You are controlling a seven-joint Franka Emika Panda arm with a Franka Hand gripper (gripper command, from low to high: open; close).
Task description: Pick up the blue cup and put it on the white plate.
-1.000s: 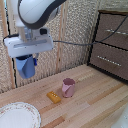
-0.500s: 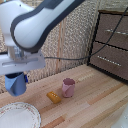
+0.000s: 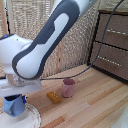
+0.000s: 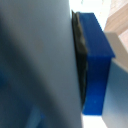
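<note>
The blue cup [image 3: 14,105] hangs low over the white plate [image 3: 31,119] at the exterior view's lower left, tilted. My gripper [image 3: 15,98] is shut on it from above. I cannot tell whether the cup touches the plate. In the wrist view the blue cup [image 4: 95,65] fills the frame, pressed against a dark finger pad [image 4: 79,55]; the plate is hidden there.
A pink cup [image 3: 68,87] stands on the wooden table [image 3: 95,105], with a small orange block [image 3: 54,96] just beside it. A dark drawer cabinet [image 3: 112,42] sits at the exterior view's right, a woven screen behind.
The arm has carried the blue cup toward the exterior view's left and downward, from above the table to just over the white plate.
</note>
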